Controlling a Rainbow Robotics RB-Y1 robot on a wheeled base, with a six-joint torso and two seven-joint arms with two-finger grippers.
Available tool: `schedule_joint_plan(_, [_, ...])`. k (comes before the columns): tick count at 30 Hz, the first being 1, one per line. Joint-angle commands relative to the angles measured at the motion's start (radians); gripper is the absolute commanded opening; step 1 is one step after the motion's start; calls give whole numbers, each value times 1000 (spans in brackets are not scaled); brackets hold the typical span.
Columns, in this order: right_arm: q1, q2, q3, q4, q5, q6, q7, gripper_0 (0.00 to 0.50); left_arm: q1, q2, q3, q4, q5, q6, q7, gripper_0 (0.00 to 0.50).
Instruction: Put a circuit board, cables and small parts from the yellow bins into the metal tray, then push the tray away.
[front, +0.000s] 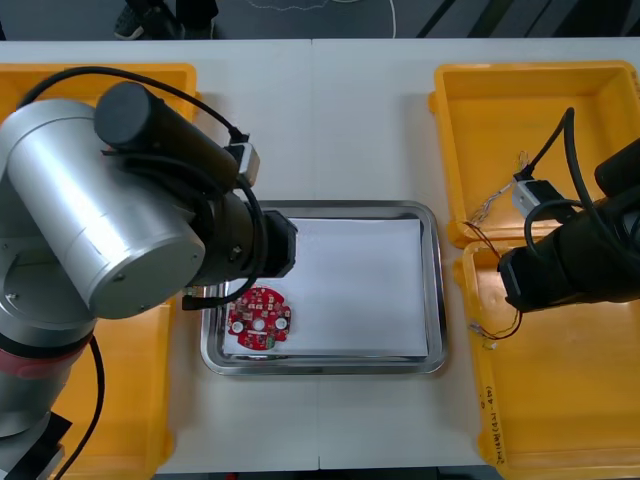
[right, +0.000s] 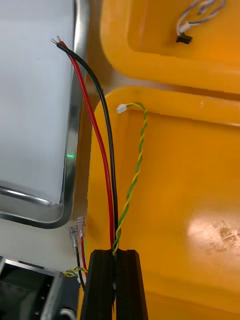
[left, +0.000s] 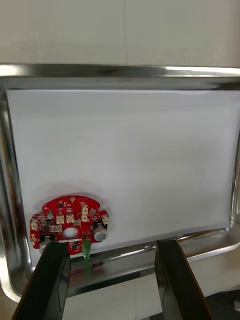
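light table (front: 350, 100) | metal tray (front: 436, 285) at centre | yellow bins (front: 600, 110) at both sides

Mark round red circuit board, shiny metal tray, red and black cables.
round red circuit board (front: 259, 319), front view, middle.
shiny metal tray (front: 434, 290), front view, right rim.
red and black cables (right: 110, 200), right wrist view, mid-length.

Red circ. board (front: 259, 320), yellow bins (front: 560, 100), tray (front: 436, 290) white inside, red/blk cable (right: 109, 150), grn-yel twisted cable (right: 141, 157)

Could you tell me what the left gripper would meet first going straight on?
Probably the circuit board, almost straight ahead of the open left gripper. Depth unclear.
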Motion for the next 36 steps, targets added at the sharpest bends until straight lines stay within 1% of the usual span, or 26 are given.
schedule_joint_plan(1, [-32,18,37,-6,-7,4,54,0,4,73,82,-41,40,6,-30,495])
schedule_joint_plan(6, [-87,41,116,-6,36,4,127,0,2,132,179,-40,116,6,-33,493])
schedule_joint_plan(9, [-121,63,153,-6,58,4,174,0,2,158,229,-32,143,6,-40,494])
schedule_joint_plan(13, [-161,84,202,-6,74,4,216,0,-8,188,266,-4,166,6,-53,494])
schedule_joint_plan(16, [-187,106,251,-6,99,4,252,0,-34,227,283,42,194,6,-62,492])
schedule_joint_plan(19, [-207,124,296,-6,133,4,308,0,-64,268,303,98,240,6,-70,495])
schedule_joint_plan(21, [-219,138,331,-6,166,4,358,0,-87,300,315,137,275,6,-79,493])
schedule_joint_plan(23, [-228,146,359,-6,191,4,387,0,-99,323,321,169,294,6,-85,496])
schedule_joint_plan(26, [-245,153,409,-2,226,4,434,0,-116,359,323,218,307,6,-100,495])
schedule_joint_plan(31, [-274,164,486,38,262,4,526,0,-131,402,343,302,330,6,-148,495])
schedule_joint_plan(36, [-300,190,546,82,321,-59,624,0,-134,415,383,378,329,6,-229,497])
